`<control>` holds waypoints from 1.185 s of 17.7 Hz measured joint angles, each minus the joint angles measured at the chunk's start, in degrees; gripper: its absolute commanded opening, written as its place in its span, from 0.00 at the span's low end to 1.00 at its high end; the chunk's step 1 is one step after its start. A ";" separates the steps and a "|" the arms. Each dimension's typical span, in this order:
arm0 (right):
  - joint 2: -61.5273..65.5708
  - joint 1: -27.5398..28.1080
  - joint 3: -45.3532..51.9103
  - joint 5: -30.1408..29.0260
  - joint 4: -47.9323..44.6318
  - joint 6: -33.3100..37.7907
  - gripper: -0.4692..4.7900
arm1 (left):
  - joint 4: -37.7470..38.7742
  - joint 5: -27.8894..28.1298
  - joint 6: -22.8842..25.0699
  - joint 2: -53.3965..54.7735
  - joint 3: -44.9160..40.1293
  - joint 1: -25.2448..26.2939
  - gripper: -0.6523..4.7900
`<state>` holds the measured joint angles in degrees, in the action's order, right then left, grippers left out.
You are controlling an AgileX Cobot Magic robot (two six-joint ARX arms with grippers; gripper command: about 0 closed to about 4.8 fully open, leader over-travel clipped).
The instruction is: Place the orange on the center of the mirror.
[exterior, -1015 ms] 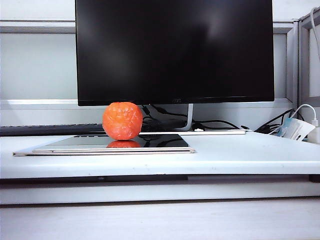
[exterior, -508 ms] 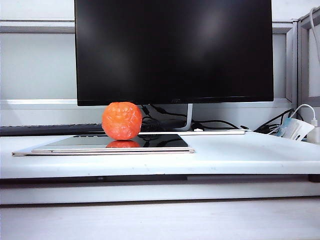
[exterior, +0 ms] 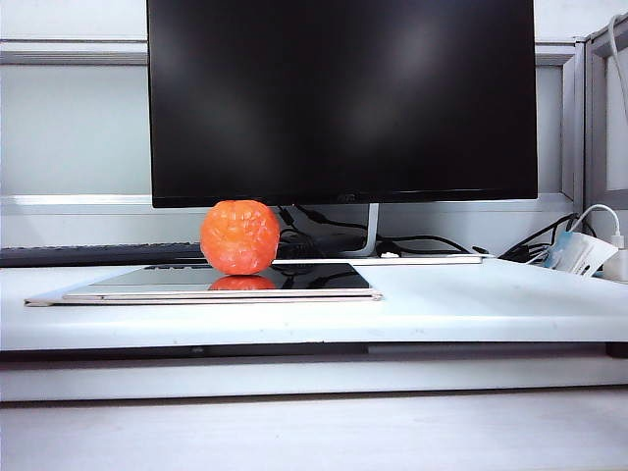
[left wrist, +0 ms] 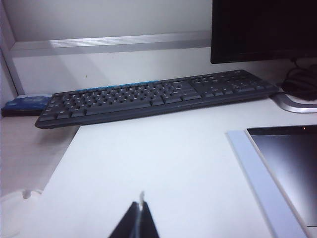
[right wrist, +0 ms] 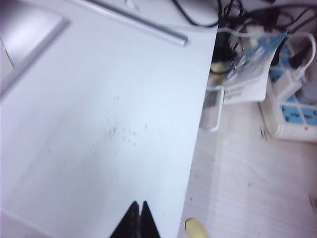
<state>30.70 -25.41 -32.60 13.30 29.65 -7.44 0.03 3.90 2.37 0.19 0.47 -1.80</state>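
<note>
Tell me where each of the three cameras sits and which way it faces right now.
Exterior view: low at the table front, facing the monitor; orange on mirror; no arm shows.
Left wrist view: above the white table, facing the keyboard; shut left gripper shows.
Right wrist view: looks down over the table's edge at the power strip; shut right gripper shows.
Shared: exterior and left wrist both see mirror, keyboard, monitor.

The orange (exterior: 239, 236) is bright orange-red with wrinkled skin. The mirror (exterior: 294, 278) has a dark glossy top carrying an orange reflection, and a pale metallic rim. My desk (exterior: 471, 304) is white, with faint dark specks in the right wrist view. The monitor (exterior: 341, 98) and keyboard (left wrist: 153, 97) are black. My left claw (left wrist: 138, 218) and right claw (right wrist: 136, 218) are black, tips together.
</note>
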 measured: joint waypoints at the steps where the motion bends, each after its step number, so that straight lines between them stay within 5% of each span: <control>1: -1.20 0.55 0.02 -0.17 1.27 -0.04 0.09 | 0.04 0.00 0.00 0.00 0.00 0.00 0.11; 6: -17.49 22.64 4.09 -19.52 -2.16 1.31 0.09 | 0.04 -0.02 0.00 0.00 0.00 0.00 0.11; 9: -23.78 31.06 12.59 -22.62 -10.82 1.44 0.09 | 0.04 -0.02 0.00 0.00 0.00 0.00 0.11; 14: -27.04 32.20 23.80 -21.94 -22.62 3.98 0.09 | 0.04 0.00 0.00 0.00 0.00 0.00 0.11; 21: -29.99 27.02 31.30 -21.99 -29.22 6.21 0.09 | 0.02 -0.02 0.00 0.00 0.00 0.00 0.11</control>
<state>0.71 1.61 -1.30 -8.69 0.43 -1.23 0.05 3.88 2.37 0.19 0.47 -1.80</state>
